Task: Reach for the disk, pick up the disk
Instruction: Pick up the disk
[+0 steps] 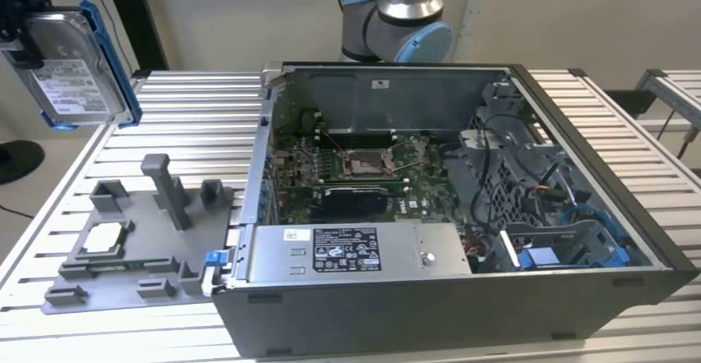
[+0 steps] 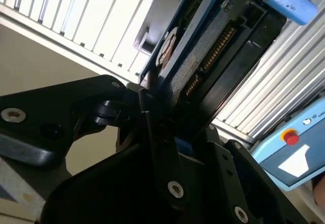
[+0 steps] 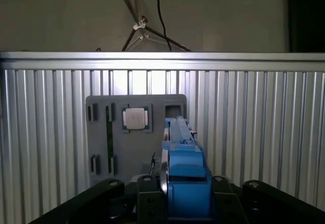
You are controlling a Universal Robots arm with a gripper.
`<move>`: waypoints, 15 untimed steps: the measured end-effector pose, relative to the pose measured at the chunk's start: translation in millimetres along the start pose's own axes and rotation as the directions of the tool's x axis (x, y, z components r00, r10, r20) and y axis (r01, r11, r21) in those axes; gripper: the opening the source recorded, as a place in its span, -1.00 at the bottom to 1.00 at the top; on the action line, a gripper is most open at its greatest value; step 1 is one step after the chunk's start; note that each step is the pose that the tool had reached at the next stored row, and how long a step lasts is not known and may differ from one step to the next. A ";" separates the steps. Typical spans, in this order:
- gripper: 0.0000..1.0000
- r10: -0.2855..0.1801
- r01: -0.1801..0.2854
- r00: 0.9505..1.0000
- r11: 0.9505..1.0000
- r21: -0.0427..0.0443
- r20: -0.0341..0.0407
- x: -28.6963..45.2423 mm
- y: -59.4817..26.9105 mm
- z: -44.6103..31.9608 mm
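The disk (image 1: 75, 69), a silver hard drive with a white label and blue side rails, hangs upright in the air at the exterior view's far left, high above the slatted table. My gripper (image 1: 28, 26) is shut on its upper end. In the second wrist view the disk (image 2: 208, 41) sticks out from between the black fingers (image 2: 147, 107) of the gripper (image 2: 165, 117). The first wrist view shows the disk (image 3: 183, 158) edge-on, blue rail toward the camera, held in the gripper (image 3: 177, 196) above the grey fixture tray.
An open computer case (image 1: 657, 248) stands on the slatted table (image 1: 197, 108), with a long grey box (image 1: 350, 252) inside. Beside it lies a grey fixture tray (image 1: 143, 277) with a small square chip (image 3: 136, 118). The arm's base (image 1: 395, 18) stands behind the case.
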State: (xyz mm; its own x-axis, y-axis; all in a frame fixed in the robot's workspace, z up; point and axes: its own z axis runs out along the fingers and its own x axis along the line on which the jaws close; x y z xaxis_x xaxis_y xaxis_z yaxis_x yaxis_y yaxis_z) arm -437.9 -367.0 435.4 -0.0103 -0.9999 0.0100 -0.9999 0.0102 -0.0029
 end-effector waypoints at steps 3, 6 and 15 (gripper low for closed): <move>-1.00 0.000 0.000 1.000 1.000 0.000 0.000 0.1 -0.1 -9.6; -1.00 0.000 0.000 1.000 1.000 0.000 0.000 -0.1 0.0 -20.0; -1.00 0.000 0.000 1.000 1.000 0.000 -0.001 -0.6 0.0 -49.1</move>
State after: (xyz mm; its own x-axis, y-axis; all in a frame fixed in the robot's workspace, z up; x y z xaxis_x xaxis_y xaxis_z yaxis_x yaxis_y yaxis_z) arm -438.0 -365.9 484.4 -0.0103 -0.9999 0.0105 -0.9999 0.0103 -0.0033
